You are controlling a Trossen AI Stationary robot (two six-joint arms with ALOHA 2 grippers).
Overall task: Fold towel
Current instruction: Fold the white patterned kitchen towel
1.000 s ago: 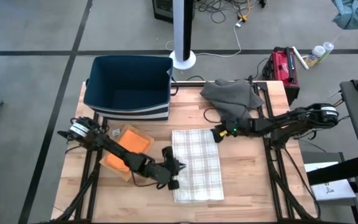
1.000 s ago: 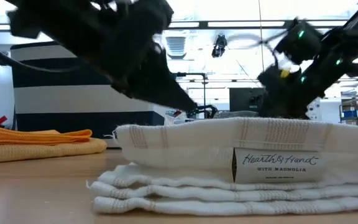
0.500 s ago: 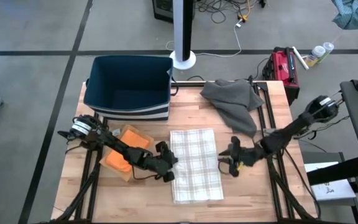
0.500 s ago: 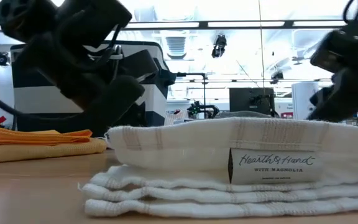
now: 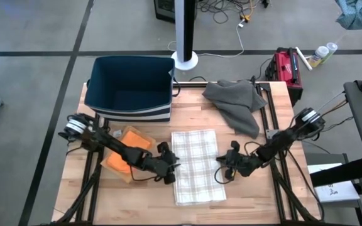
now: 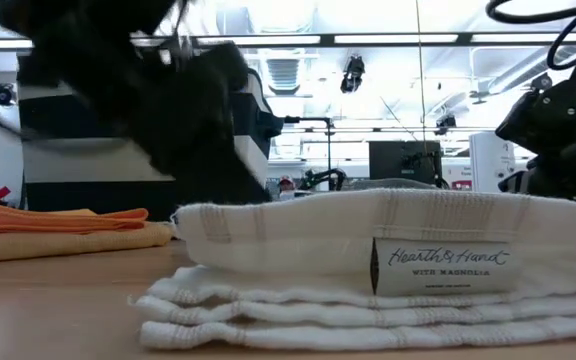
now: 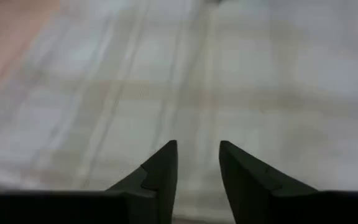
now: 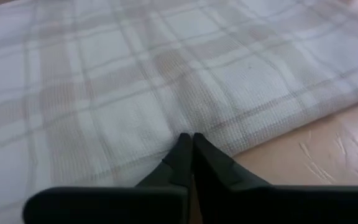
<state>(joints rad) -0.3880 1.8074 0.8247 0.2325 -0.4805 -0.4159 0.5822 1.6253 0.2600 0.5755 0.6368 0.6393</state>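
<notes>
A white plaid towel [image 5: 198, 166] lies folded in several layers [image 6: 368, 250] in the middle of the table. My left gripper [image 7: 197, 149] stands open at the towel's left edge [image 5: 173, 164], its fingers over the cloth. On the other side my right gripper [image 8: 191, 142] is shut, its tips at the towel's right edge [image 5: 220, 172]. In the low view the right gripper [image 6: 563, 130] shows dark behind the towel's right end. My left gripper's open fingers [image 7: 166, 162] slant down over the towel's left part from the table's left; I cannot tell whether they touch the cloth. My right gripper's shut fingertips [image 8: 185, 146] slant down from the table's right at the towel's folded right edge [image 8: 229, 140]; I cannot tell whether they touch it.
An orange folded towel [image 5: 127, 154] lies left of the plaid one, under my left arm. A crumpled grey cloth [image 5: 237, 100] lies at the far right. A dark blue bin [image 5: 129, 88] stands at the far left. Bare wood shows along the near edge.
My right gripper has swung from beside the grey cloth toward the table's near edge and down, rolling as it went, and now stands at the towel's right edge. My left gripper has shifted a little along the towel's left edge. The towel lies as before.
</notes>
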